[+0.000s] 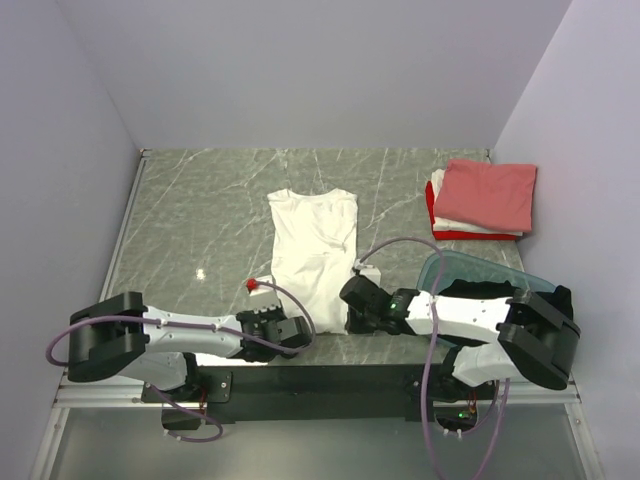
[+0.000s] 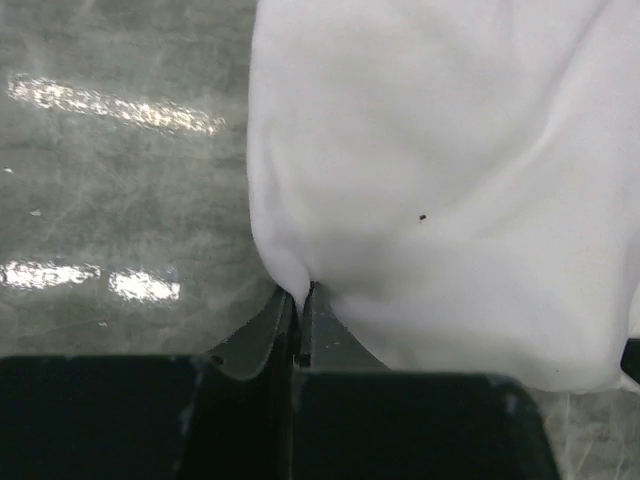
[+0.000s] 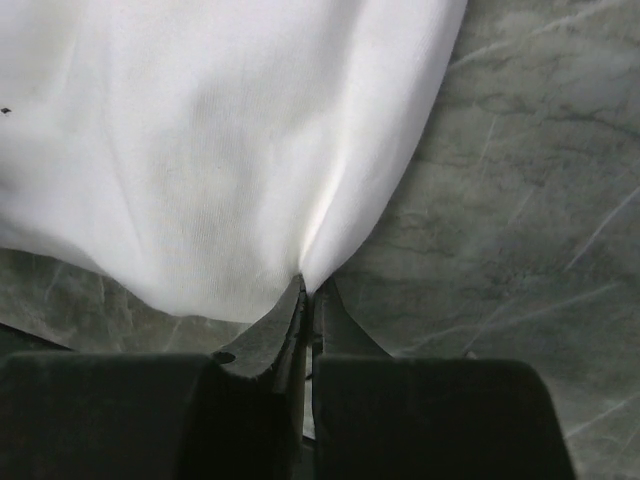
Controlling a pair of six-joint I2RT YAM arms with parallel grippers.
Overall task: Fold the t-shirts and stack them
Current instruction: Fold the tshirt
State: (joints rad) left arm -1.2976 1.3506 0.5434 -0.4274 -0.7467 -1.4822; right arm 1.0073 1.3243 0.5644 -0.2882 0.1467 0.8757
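Note:
A white t-shirt [image 1: 314, 240] lies flat in the middle of the marble table, collar toward the far wall. My left gripper [image 1: 291, 325] sits at its near left hem corner, and the left wrist view has that gripper [image 2: 303, 294] shut on a pinch of the white cloth [image 2: 440, 180]. At the near right hem corner my right gripper [image 1: 353, 298] is likewise shut, seen in its wrist view [image 3: 308, 288] nipping the white fabric [image 3: 200, 140]. A folded salmon-pink t-shirt [image 1: 487, 192] tops a stack with red and white layers [image 1: 436, 222] at the back right. A black t-shirt [image 1: 487, 290] lies in the tub.
A translucent teal tub [image 1: 470, 266] stands at the near right, partly under my right arm. Lilac walls close the table on the left, far and right sides. Bare marble [image 1: 200, 220] shows left of the white shirt.

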